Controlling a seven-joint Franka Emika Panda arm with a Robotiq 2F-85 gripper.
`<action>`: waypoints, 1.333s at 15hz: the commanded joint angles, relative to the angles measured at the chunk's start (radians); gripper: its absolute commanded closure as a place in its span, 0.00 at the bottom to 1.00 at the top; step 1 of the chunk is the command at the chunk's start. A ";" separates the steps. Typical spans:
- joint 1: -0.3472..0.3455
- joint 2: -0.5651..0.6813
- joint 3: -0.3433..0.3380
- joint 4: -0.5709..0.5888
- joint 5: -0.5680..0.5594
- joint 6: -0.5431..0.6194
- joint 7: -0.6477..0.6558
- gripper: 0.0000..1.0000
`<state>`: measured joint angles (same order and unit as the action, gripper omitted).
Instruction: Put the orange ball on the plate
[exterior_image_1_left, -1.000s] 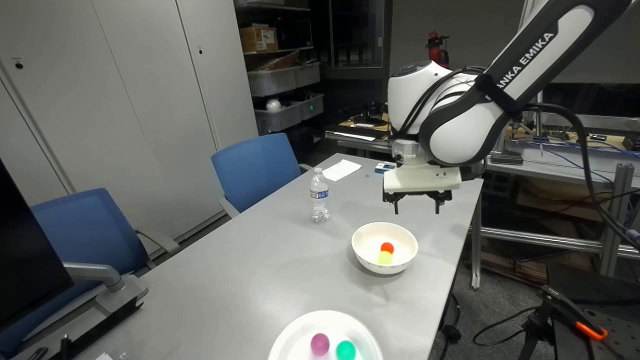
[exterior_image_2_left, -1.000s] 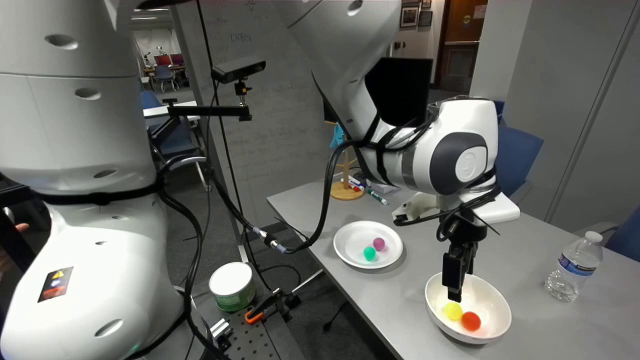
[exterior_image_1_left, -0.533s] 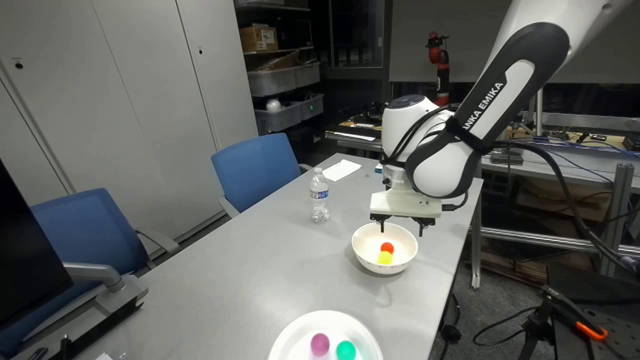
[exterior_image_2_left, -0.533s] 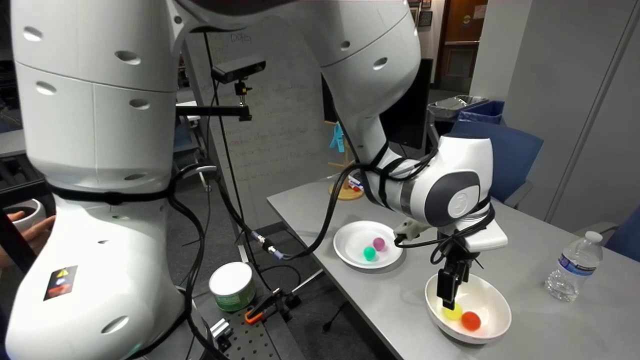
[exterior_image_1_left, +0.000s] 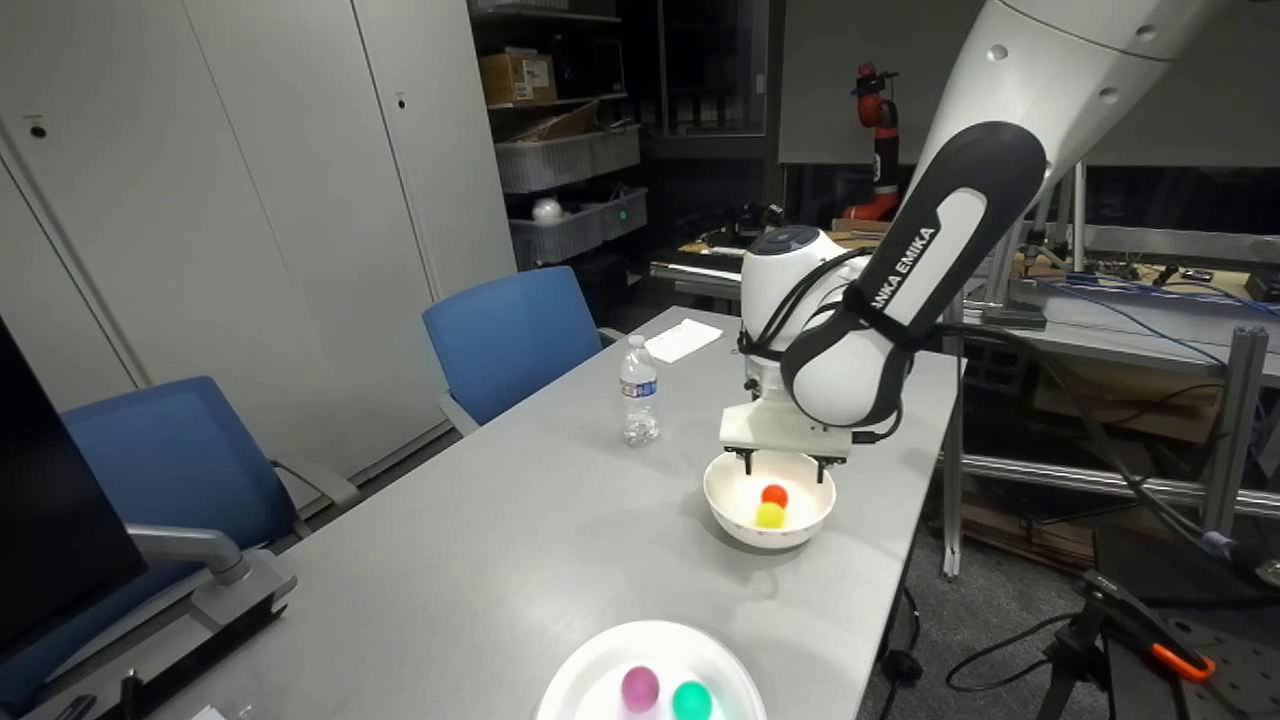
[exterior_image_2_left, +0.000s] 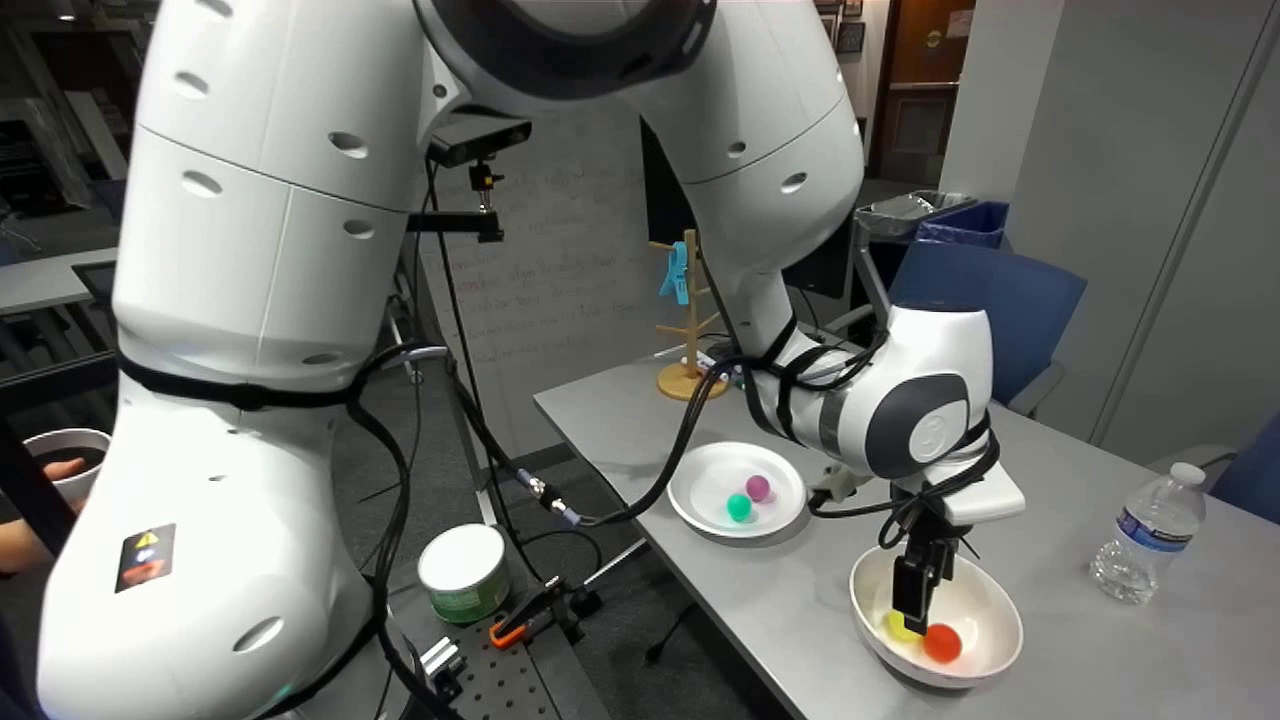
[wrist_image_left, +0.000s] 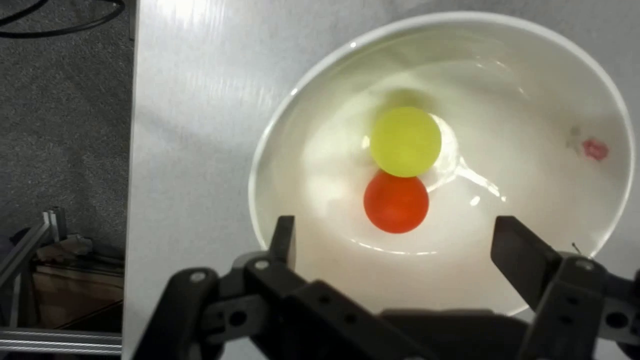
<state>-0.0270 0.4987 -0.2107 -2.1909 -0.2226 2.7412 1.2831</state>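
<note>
The orange ball (wrist_image_left: 396, 204) lies in the deep white bowl (wrist_image_left: 310, 270), touching a yellow ball (wrist_image_left: 405, 141). It also shows in both exterior views (exterior_image_1_left: 774, 496) (exterior_image_2_left: 942, 643). My gripper (wrist_image_left: 395, 232) is open and empty, its fingers pointing down over the bowl. In the wrist view the orange ball appears between and slightly beyond the fingertips. In an exterior view the gripper (exterior_image_1_left: 785, 476) is at the bowl's far rim, above the balls. The white plate (exterior_image_2_left: 690, 492) holds a pink ball (exterior_image_2_left: 757, 488) and a teal ball (exterior_image_2_left: 739, 507); the plate (exterior_image_1_left: 572, 685) is cut off in an exterior view.
A water bottle (exterior_image_1_left: 639, 392) stands on the table beside the bowl. The table edge (wrist_image_left: 131, 150) runs close to the bowl. A wooden stand (exterior_image_2_left: 690, 330) and markers are behind the plate. A black monitor (exterior_image_1_left: 55, 510) and blue chairs (exterior_image_1_left: 515, 340) border the table.
My gripper has come down and over the bowl, its fingers now closer to the balls. It stays open. The balls, bowl, plate and bottle have not moved.
</note>
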 joint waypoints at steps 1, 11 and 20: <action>0.030 0.075 -0.040 0.055 0.050 0.038 -0.019 0.00; 0.024 0.161 -0.053 0.102 0.187 0.099 -0.023 0.00; 0.038 0.212 -0.061 0.131 0.235 0.107 -0.019 0.00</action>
<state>-0.0169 0.6687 -0.2456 -2.0903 -0.0273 2.8134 1.2784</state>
